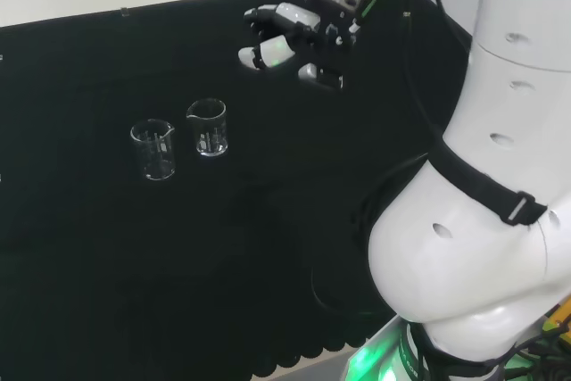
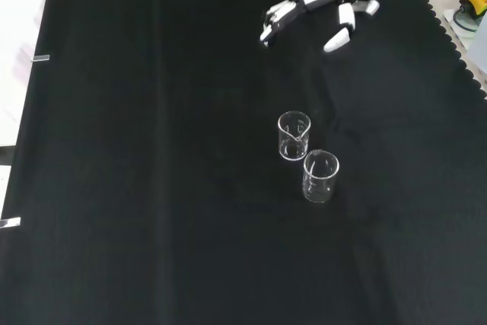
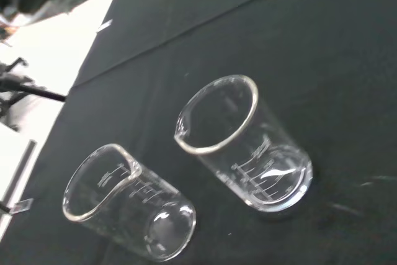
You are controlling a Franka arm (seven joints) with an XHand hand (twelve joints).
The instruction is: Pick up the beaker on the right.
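Currently hand (image 1: 287, 46) hovers empty, fingers relaxed, well short of both beakers, nearer beaker (image 1: 207, 127) apparently the target.

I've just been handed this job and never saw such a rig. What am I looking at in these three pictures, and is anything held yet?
One white robot arm carries a black and white hand with fingers. The head view looks over the arm from behind, the front view looks down on the black cloth, and the wrist view looks past the palm. Two clear glass beakers stand upright close together: in the head view, the right beaker and the left beaker. Both look empty. The hand hovers open, apart from them, holding nothing.
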